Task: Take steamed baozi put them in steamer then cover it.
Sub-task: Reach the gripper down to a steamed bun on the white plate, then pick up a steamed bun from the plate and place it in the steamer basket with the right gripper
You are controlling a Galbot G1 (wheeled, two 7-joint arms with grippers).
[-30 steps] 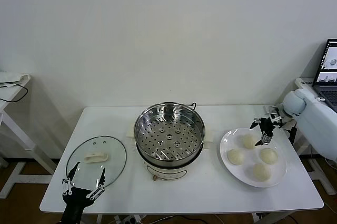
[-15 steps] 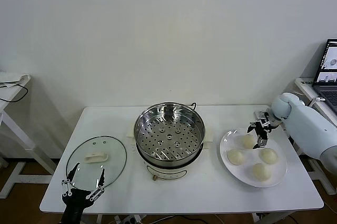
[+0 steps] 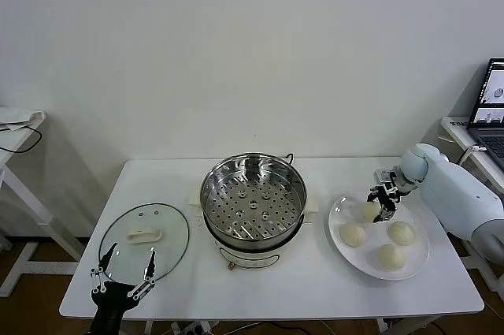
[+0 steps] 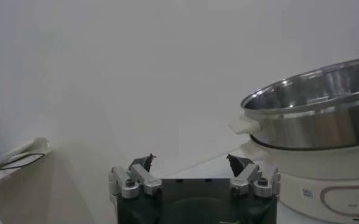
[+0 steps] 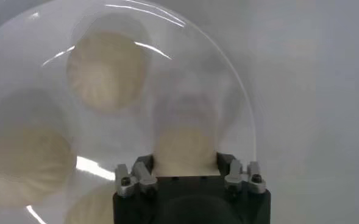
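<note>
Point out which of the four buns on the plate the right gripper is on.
The far bun, nearest the steamer: the right gripper is closing on it; the other three lie untouched.

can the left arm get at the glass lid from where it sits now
Probably yes. The left pincer hangs open at the table's near left edge, well above the level of the glass lid, whose handle lies bare with nothing between. The right pincer is far off at the plate.

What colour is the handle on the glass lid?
Cream-white; the handle on the lid shows best in the head view.
</note>
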